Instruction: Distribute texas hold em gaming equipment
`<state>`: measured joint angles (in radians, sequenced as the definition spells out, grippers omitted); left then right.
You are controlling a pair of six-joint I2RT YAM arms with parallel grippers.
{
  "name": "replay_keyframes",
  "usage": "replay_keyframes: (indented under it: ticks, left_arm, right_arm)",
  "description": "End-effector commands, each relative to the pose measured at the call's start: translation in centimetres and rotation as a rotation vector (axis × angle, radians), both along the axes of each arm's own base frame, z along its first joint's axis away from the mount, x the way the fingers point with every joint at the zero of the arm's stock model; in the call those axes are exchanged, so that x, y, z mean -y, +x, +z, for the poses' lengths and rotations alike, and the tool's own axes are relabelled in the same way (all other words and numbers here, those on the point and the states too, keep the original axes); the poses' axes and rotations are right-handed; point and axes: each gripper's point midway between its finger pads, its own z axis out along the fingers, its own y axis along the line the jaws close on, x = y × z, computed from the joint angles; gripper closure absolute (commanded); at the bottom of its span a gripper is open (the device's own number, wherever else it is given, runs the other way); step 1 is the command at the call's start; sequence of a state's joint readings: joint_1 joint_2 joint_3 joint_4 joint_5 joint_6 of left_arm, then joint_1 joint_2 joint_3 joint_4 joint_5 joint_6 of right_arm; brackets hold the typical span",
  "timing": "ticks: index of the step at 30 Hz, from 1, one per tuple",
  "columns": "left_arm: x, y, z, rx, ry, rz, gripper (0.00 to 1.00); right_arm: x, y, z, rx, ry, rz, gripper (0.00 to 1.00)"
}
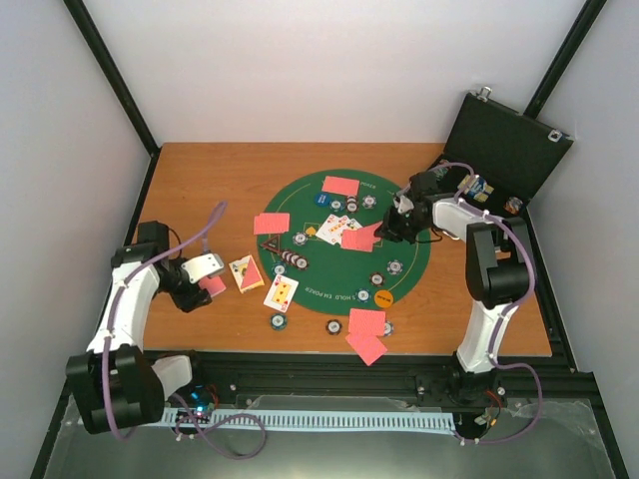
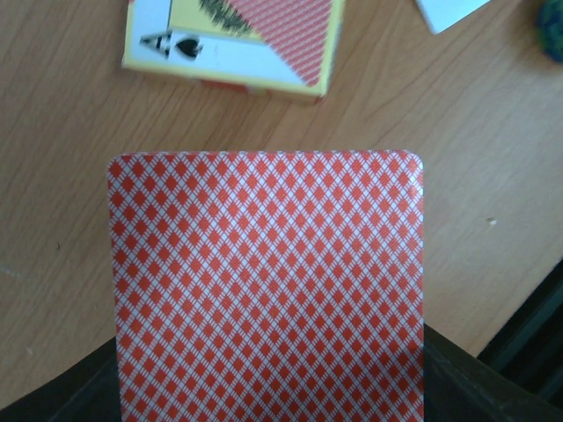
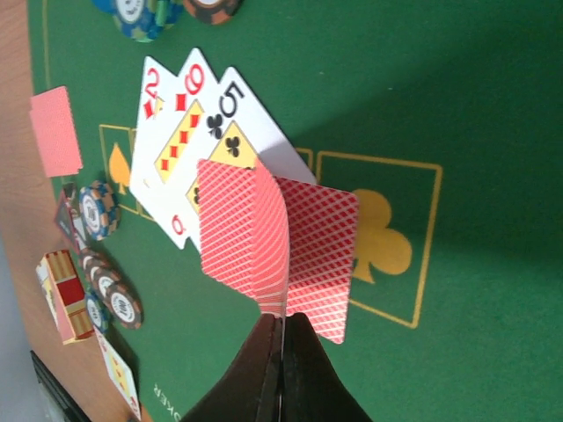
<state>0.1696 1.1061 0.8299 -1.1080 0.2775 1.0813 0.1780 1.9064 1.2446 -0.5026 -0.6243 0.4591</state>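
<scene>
My left gripper (image 1: 205,281) holds a red-backed card (image 1: 214,286) low over the wooden table, left of the green mat (image 1: 329,271). In the left wrist view that card (image 2: 264,290) fills the lower middle of the frame and hides part of the fingers. My right gripper (image 1: 387,232) (image 3: 281,321) is shut on another red-backed card (image 3: 251,233), held on edge over the mat beside a flat red-backed card (image 3: 325,255) and three face-up cards (image 3: 189,132). Striped chips (image 1: 292,261) and red-backed cards (image 1: 340,186) lie around the mat.
A yellow card box (image 1: 246,272) (image 2: 237,44) lies right of the left gripper, with a face-up card (image 1: 281,291) beside it. Two red-backed cards (image 1: 366,334) lie at the table's near edge. The open black case (image 1: 504,150) stands at the back right.
</scene>
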Motion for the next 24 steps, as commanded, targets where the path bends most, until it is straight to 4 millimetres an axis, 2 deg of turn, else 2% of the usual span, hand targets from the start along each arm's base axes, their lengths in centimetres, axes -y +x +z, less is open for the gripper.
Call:
replay_keyframes:
  ticks: [1,4,6,10,14,18,24]
  left_arm:
    - [-1.7,1.4,-0.9,0.050,0.009,-0.001,0.48]
    - [-2.2,1.3,-2.1,0.038,0.024,0.003,0.48]
    - [-2.2,1.6,-2.7,0.037,0.021,0.010,0.48]
    - [-2.7,2.8,-3.6,0.028,0.019,0.060,0.47]
    - [-3.2,3.7,-5.0,0.006,0.023,0.087,0.43]
    - [-3.4,4.7,-6.0,-0.006,0.016,0.110,0.41]
    - [-3.7,5.4,-8.1,-0.055,0.036,0.131,0.40]
  right_arm:
    - [0.7,0.3,-1.2,-0.022,-0.044,-0.004,0.90]
    - [1.3,0.1,-1.7,-0.036,-0.068,-0.016,0.78]
    - [1.7,0.1,-1.5,-0.030,-0.095,-0.026,0.61]
    - [2.7,-0.2,0.1,0.005,-0.151,-0.039,0.35]
    - [3.4,-0.9,2.7,0.062,-0.183,-0.046,0.20]
    - [3.7,-2.1,5.2,0.123,-0.177,-0.052,0.11]
    - [3.9,-4.6,8.2,0.197,-0.149,-0.066,0.10]
